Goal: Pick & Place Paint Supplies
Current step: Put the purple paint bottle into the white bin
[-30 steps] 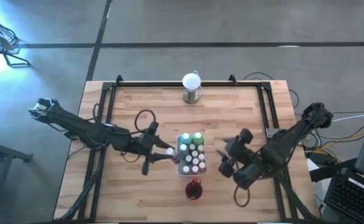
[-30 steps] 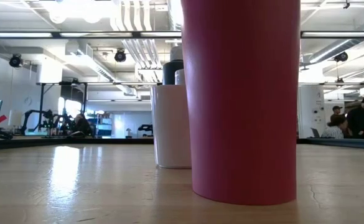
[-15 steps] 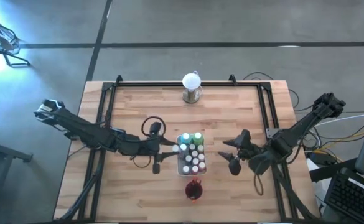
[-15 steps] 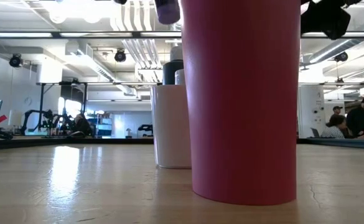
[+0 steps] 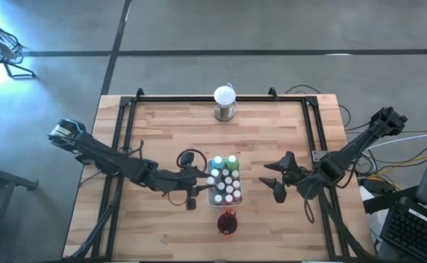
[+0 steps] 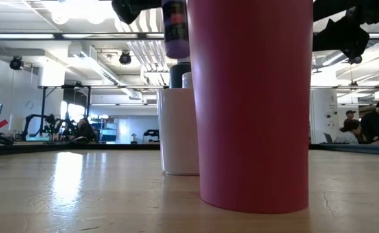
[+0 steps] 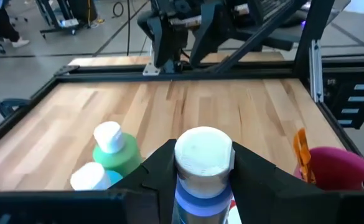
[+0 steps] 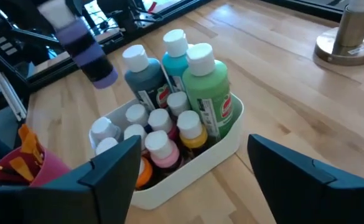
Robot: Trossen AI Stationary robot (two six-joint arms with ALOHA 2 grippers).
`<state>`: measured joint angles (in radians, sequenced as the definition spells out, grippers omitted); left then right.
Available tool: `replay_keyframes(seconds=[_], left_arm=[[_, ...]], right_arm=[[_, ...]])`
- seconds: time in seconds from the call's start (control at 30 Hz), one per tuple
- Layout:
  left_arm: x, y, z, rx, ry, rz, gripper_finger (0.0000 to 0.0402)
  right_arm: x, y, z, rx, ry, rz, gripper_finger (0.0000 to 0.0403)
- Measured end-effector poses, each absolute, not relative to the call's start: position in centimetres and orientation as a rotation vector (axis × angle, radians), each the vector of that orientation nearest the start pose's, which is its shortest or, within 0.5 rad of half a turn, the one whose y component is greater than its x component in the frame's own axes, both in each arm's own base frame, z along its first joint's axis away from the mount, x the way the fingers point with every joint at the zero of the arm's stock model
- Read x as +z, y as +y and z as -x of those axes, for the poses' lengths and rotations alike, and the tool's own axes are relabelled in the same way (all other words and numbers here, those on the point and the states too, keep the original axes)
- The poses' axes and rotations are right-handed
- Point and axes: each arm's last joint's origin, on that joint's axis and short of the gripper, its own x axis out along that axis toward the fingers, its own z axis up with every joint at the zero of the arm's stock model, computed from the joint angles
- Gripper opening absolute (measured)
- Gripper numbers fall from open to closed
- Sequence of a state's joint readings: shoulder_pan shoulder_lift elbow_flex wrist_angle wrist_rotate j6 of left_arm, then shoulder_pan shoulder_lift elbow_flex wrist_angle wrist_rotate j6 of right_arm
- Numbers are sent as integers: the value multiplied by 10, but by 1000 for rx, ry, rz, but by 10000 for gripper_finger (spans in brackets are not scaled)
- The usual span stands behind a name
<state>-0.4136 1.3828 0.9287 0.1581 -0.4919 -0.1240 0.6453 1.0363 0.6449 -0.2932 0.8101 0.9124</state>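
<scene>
Left wrist view shows the left gripper [image 7: 200, 163] clamped on a purple bottle [image 7: 201, 163] above the tray [image 8: 222, 143], risking knocking packed bottles [image 8: 169, 127] if lowered off-gap, while the right gripper [image 8: 194, 165] waits beside, jaws apart.

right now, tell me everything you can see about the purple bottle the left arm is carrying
The purple bottle is a small paint bottle with a white cap and a printed label, plastic by the look of it. It hangs upright in the air, clamped just under the cap between the left gripper fingers, above the near-left end of the white tray that holds the other bottles. Nothing else touches it; it is not yet set among them. The dark red cup stands beside it.
</scene>
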Motion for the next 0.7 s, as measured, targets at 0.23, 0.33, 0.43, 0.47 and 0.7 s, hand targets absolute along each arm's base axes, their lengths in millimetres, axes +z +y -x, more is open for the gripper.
replay_keyframes(seconds=[0.23, 0.33, 0.43, 0.47, 0.7], left_arm=[[267, -116, -294, 100, 302, -20, 126], [262, -118, -296, 100, 315, -27, 126], [259, -119, -298, 104, 324, -35, 126], [258, -120, -298, 112, 325, -45, 126], [251, -123, -299, 142, 331, -99, 126]], right_arm=[[237, 106, -175, -369, 391, -434, 300], [236, 106, -175, -369, 392, -433, 297], [236, 106, -175, -369, 392, -432, 287], [236, 106, -175, -369, 392, -432, 284], [237, 106, -175, -369, 391, -433, 258]])
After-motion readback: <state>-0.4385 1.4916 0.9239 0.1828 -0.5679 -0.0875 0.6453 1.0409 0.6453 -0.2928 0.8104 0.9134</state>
